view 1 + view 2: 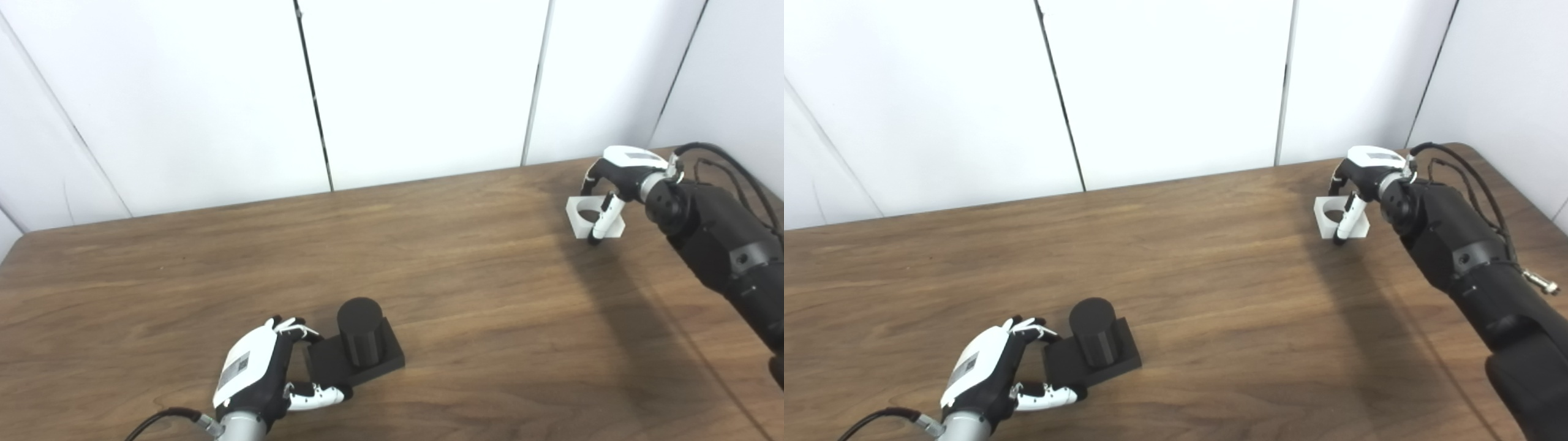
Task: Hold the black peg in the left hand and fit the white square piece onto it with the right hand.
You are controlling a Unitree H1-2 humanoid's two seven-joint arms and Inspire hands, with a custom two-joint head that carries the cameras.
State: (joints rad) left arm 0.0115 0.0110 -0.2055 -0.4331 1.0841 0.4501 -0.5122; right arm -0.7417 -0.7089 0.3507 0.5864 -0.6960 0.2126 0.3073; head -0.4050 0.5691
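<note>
The black peg [359,331] is a short upright cylinder on a flat square black base, standing on the table near the front left. My left hand [257,373] is at the base's left end, fingers on its far corner and thumb along its near edge, closed on it. The white square piece [579,214], with a round hole in it, is at the far right of the table. My right hand [618,174] reaches over it, fingers behind and thumb across its front, closing on it. Whether the piece rests on the wood or is slightly raised, I cannot tell.
The brown wooden table [465,275] runs to white wall panels at the back. The right forearm [716,233], with its cables, lies along the table's right edge. Bare wood spans the gap between the two hands.
</note>
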